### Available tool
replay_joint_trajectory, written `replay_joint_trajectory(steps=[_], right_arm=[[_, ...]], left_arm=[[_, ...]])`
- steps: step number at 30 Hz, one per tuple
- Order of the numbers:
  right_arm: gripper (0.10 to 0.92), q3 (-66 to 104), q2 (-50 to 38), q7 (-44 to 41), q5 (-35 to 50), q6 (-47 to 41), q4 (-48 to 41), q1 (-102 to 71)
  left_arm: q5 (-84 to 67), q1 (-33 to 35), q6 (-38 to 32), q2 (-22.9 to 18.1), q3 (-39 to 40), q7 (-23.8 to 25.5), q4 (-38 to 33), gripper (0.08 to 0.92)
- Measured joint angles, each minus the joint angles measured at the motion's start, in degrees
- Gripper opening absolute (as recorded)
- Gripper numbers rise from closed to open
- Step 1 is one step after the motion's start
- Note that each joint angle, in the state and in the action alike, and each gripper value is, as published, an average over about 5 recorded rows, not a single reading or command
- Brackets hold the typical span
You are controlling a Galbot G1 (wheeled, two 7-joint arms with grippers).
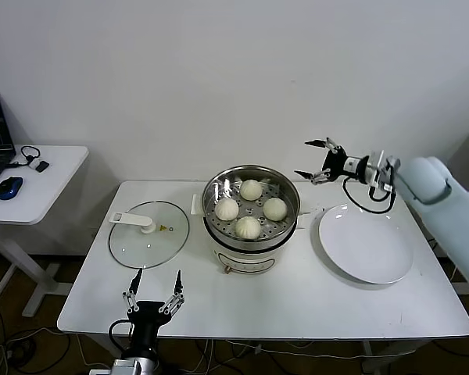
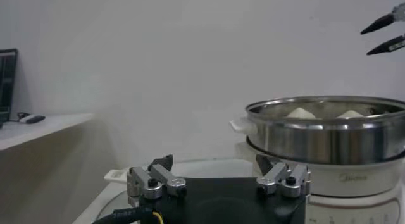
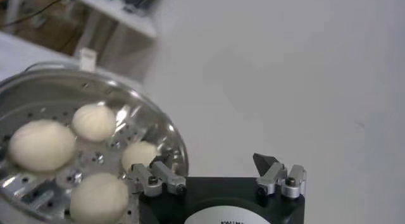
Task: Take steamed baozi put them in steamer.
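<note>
Several cream-white baozi (image 1: 251,189) (image 1: 227,208) (image 1: 274,208) lie in the shiny steel steamer (image 1: 213,188) on its white cooker base at the table's middle. They also show in the right wrist view (image 3: 42,145) inside the steamer (image 3: 169,134). My right gripper (image 1: 313,160) is open and empty, raised to the right of the steamer, above the table's far edge. My left gripper (image 1: 153,287) is open and empty at the table's front edge, left of the steamer. The left wrist view shows the steamer (image 2: 329,136) from the side.
An empty round white plate (image 1: 366,243) lies right of the steamer. A flat glass lid (image 1: 149,233) with a white handle lies on its left. A side table (image 1: 31,176) with a blue mouse stands far left.
</note>
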Motion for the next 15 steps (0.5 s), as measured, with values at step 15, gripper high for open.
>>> replay_joint_trajectory(steps=[15], right_arm=[[0.823, 28.1, 11.7, 15.6, 4.6, 6.7, 9.6, -34.1]], left_arm=[[0.6, 0.6, -0.9, -1.5, -0.5, -0.6, -0.5, 0.823]])
